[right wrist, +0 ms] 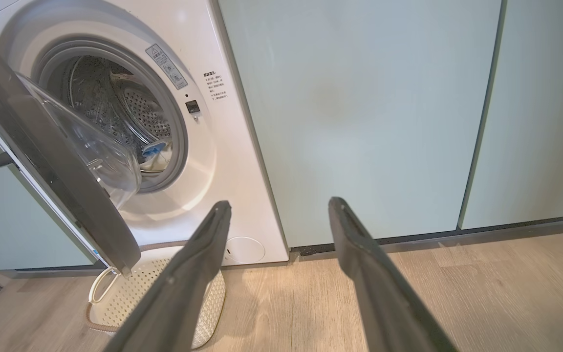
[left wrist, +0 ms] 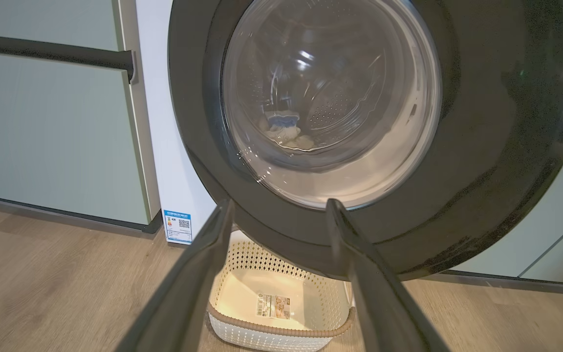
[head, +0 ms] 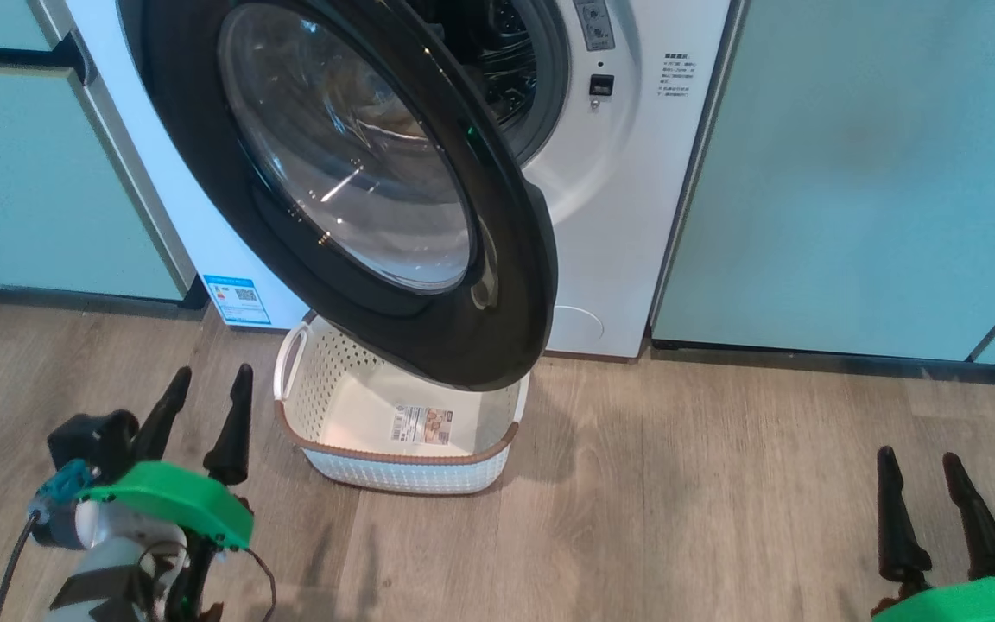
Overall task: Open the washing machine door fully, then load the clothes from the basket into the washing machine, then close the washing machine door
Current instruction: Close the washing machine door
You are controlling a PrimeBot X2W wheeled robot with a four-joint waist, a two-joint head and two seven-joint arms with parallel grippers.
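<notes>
Left gripper (head: 212, 373), right gripper (head: 918, 455) spread; clothes (right wrist: 157, 152) in washing machine (right wrist: 223, 161), label (head: 421, 425) in basket (head: 411, 477).

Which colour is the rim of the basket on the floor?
Brown. The rim of the basket shows best in the head view.

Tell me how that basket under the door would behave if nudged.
Probably light: the basket is thin perforated plastic with nothing visible inside. Likely slides on the smooth wood floor rather than tipping, since it sits low and wide.

Door (head: 351, 173) partly open above basket (head: 411, 475); clothes (right wrist: 157, 152) inside washing machine (head: 627, 216) (blue patch visible)
</notes>
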